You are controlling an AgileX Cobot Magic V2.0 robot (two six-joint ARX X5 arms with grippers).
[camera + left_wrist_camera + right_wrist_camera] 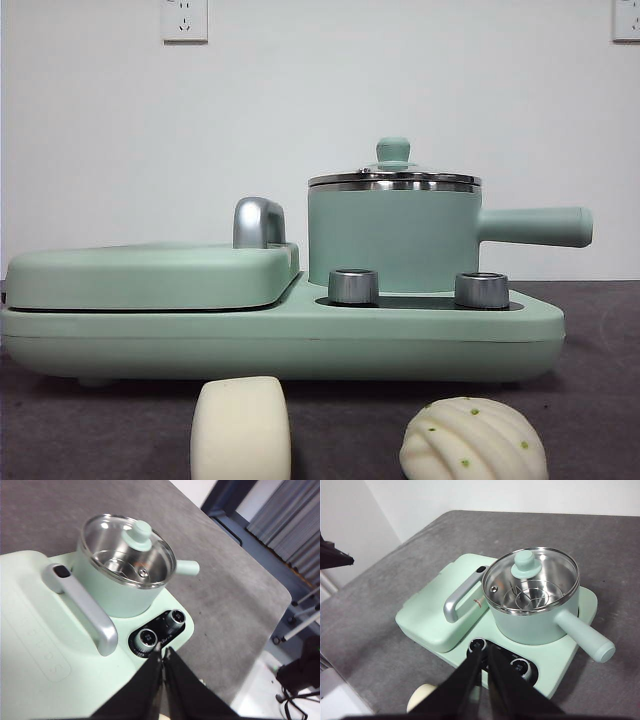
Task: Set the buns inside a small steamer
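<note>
Lid on, buns waiting in front of the steamer [395, 238].

I am hovering both end effectors [163, 652] [482, 652] pinched narrow, empty; buns [241, 428] [473, 440] may hit the lid [531, 580] unless lifted first.

Small steamer [392, 238]: matt mint-green body, polished steel rim; I see a bright steel inside.
Glass lid [532, 577]: clear, glossy, steel-edged, with a smooth green knob [525, 562].
Griddle lid [150, 275]: matt mint-green, smooth; chrome handle [87, 610] shines.
Dials [353, 286]: brushed metal.
Smooth bun [240, 428]: cream-white, matt, even.
Pleated bun [473, 440]: cream-white, ridged, green-dotted.
Bench [395, 580]: grey, rough, cloth-like.
My pincers [163, 652]: matt black.
</note>
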